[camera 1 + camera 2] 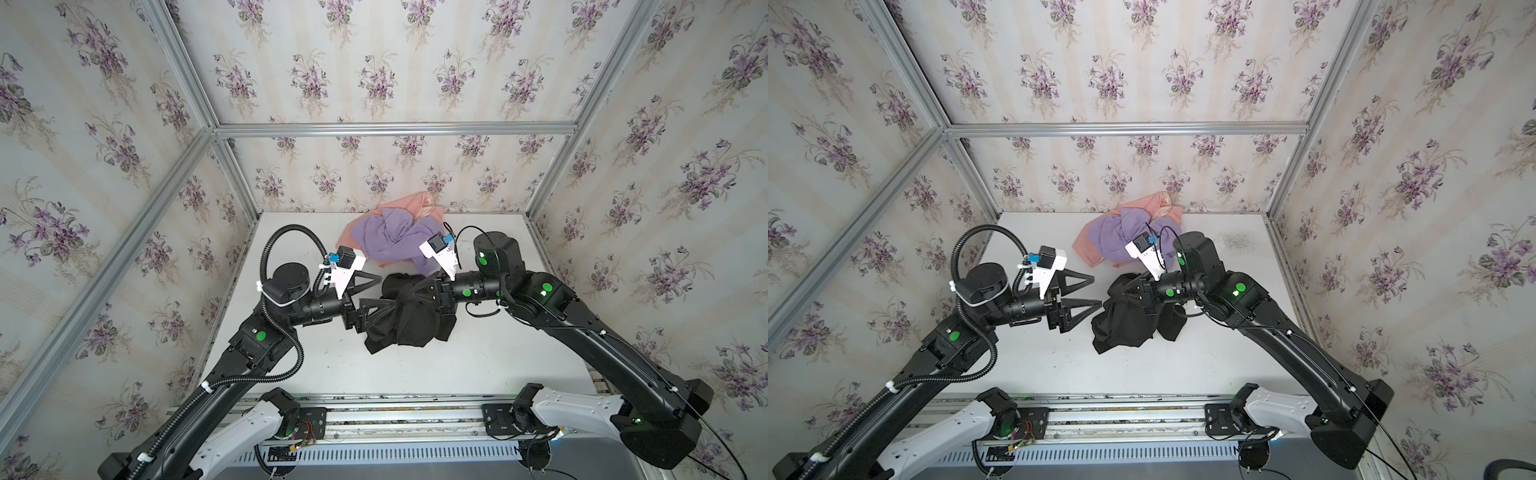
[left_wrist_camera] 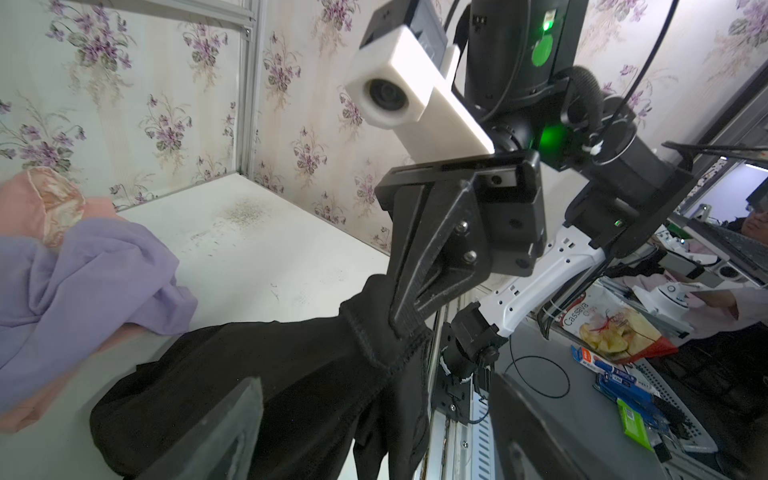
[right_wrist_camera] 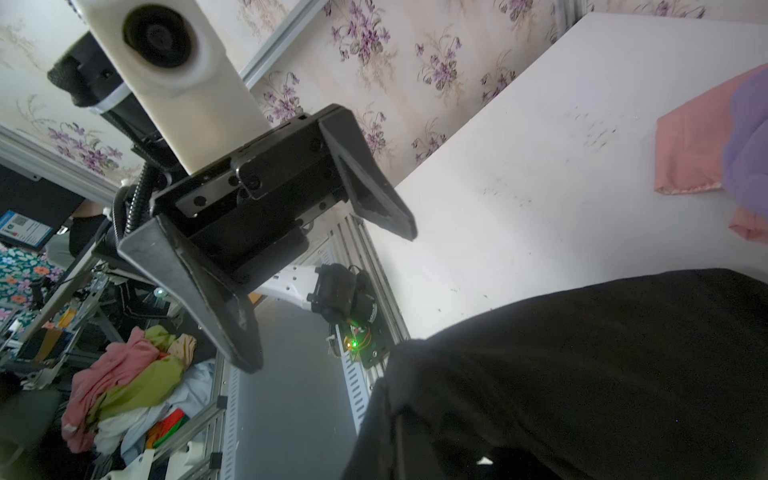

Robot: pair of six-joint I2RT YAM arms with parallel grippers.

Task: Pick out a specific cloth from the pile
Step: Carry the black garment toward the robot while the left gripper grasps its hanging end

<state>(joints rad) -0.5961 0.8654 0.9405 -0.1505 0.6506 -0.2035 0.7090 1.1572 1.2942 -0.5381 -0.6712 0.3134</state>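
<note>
Your right hand [image 2: 405,322] is clamped tight on a bunched edge of the black cloth [image 1: 405,322]. The cloth sits at the centre of both top views, with its lower folds draped on the white tabletop [image 1: 478,361]. Your left hand [image 1: 1097,289] gapes wide just left of the cloth and holds nothing. The pile [image 1: 390,243], lavender over pink, lies just above the cloth in the frame. Whether the black fabric touches the lavender is hard to tell.
</note>
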